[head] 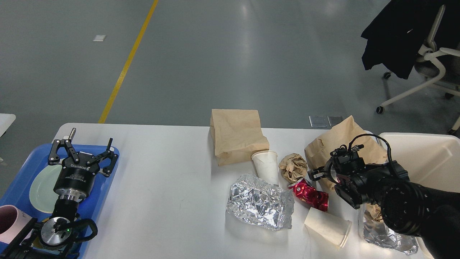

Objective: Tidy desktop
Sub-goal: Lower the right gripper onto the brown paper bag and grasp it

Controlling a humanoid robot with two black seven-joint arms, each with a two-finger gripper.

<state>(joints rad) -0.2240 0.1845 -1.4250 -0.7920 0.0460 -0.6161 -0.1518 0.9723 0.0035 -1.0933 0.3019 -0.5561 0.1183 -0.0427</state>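
Just below my right gripper (313, 174), almost touching its tips, lies the crushed red metal can (309, 194); whether the fingers are apart or together I cannot tell, since they show small and dark. Nearer to me than the gripper are a tipped white paper cup (327, 226) and a crumpled sheet of silver foil (259, 205). Just beyond the fingertips sits a ball of brown paper (294, 167), then a tipped white paper cup (266, 167), and farthest a flat brown paper bag (237, 136). All of this rests on the large white matte desktop (165, 180), which spreads under and to the left of the gripper. The can should be light and stiff, with slick dented walls; I judge a pinch across its narrow crushed waist safest. My left gripper (83, 154) hangs with its fingers spread wide over the blue plastic tray (21, 180).
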